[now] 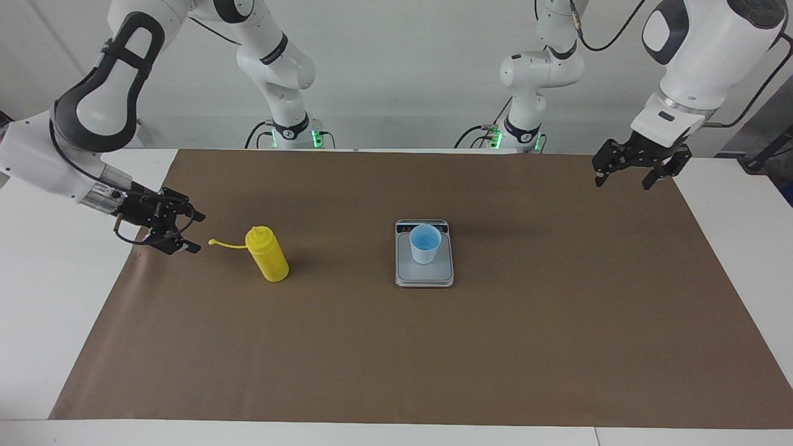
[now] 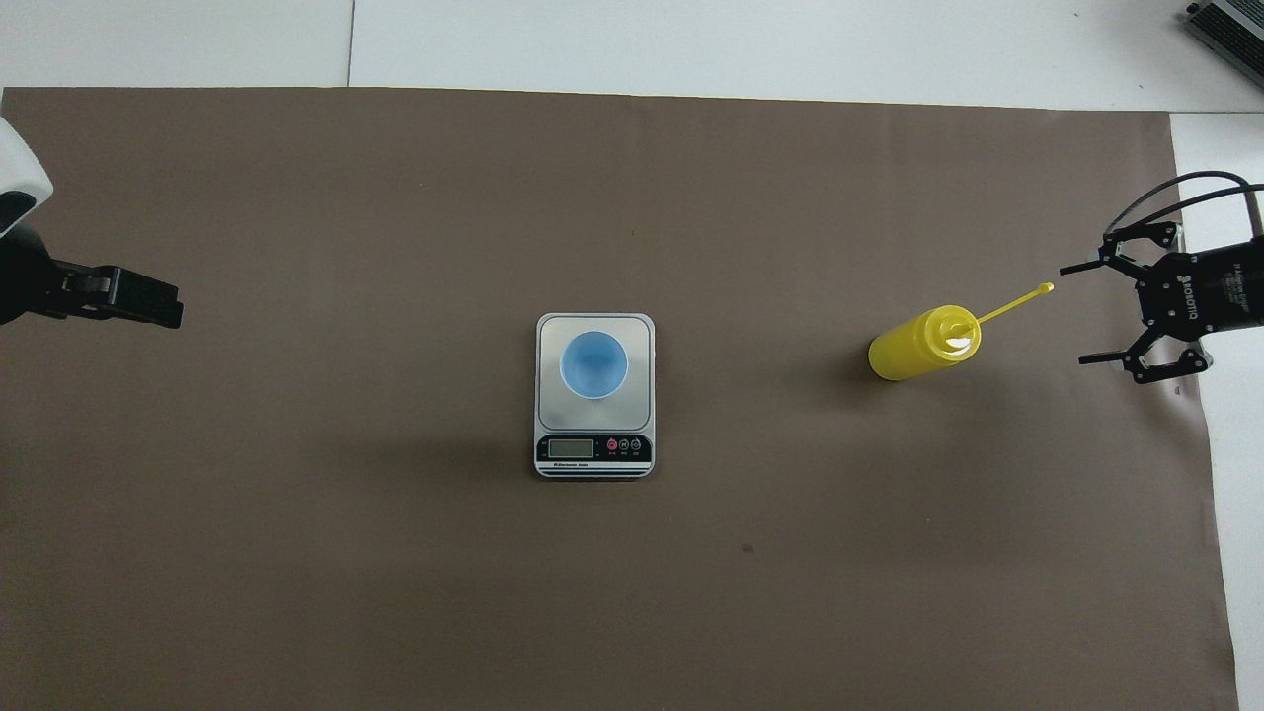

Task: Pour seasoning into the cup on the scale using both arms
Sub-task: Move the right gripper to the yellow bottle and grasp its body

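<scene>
The yellow seasoning bottle (image 1: 267,254) (image 2: 923,344) stands upright on the brown paper toward the right arm's end, its cap strap (image 1: 226,243) (image 2: 1017,304) sticking out sideways. My right gripper (image 1: 198,233) (image 2: 1076,314) is open and raised, beside the bottle, with the strap's tip pointing at it; it touches nothing. The pale blue cup (image 1: 425,243) (image 2: 593,364) stands empty on the silver-grey scale (image 1: 406,269) (image 2: 642,336) at the table's middle. My left gripper (image 1: 626,176) (image 2: 128,296) is open and empty, raised over the paper at the left arm's end.
Brown paper (image 1: 396,359) (image 2: 395,553) covers most of the white table (image 1: 37,297). The scale's display strip (image 2: 592,454) faces the robots. A grey device (image 2: 1229,25) lies at the table's corner farthest from the robots, at the right arm's end.
</scene>
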You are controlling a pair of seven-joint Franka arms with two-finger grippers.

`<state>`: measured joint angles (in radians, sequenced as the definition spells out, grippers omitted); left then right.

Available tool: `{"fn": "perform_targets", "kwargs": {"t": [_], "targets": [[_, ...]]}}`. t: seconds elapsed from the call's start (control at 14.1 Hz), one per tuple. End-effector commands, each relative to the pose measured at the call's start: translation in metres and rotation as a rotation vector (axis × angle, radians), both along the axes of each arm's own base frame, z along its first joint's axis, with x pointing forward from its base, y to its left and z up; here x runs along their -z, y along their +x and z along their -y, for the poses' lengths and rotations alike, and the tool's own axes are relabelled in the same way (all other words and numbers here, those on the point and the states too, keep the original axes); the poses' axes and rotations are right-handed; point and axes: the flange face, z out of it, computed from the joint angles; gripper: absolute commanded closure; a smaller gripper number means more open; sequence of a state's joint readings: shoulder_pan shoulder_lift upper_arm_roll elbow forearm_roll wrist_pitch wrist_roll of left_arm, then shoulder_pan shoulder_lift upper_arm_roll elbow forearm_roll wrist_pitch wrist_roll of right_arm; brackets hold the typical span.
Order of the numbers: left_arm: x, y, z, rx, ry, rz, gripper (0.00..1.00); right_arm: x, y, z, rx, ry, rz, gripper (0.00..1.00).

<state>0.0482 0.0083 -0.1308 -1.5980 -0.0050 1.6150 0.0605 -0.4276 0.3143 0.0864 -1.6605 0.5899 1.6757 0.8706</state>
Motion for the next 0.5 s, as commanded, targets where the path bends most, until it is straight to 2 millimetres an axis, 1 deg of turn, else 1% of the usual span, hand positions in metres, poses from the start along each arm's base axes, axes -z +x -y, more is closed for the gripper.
{"fn": "perform_targets", "kwargs": {"t": [0.0,0.14,0.35,0.43], "targets": [[0.0,-0.008,-0.003,-0.014,0.001,-0.012,0.0,0.028,-0.007,-0.001,0.099,0.062,-0.026,0.0],[0.002,-0.008,-0.004,-0.014,0.002,-0.015,0.0,0.057,-0.015,-0.008,0.128,0.111,-0.07,0.0],[0.002,-0.008,-0.004,-0.019,0.001,-0.013,0.0,0.086,-0.01,-0.012,0.155,0.187,-0.103,0.0],[0.0,-0.009,-0.005,-0.023,0.002,-0.018,0.0,0.092,-0.01,-0.014,0.161,0.217,-0.107,0.0]]}}
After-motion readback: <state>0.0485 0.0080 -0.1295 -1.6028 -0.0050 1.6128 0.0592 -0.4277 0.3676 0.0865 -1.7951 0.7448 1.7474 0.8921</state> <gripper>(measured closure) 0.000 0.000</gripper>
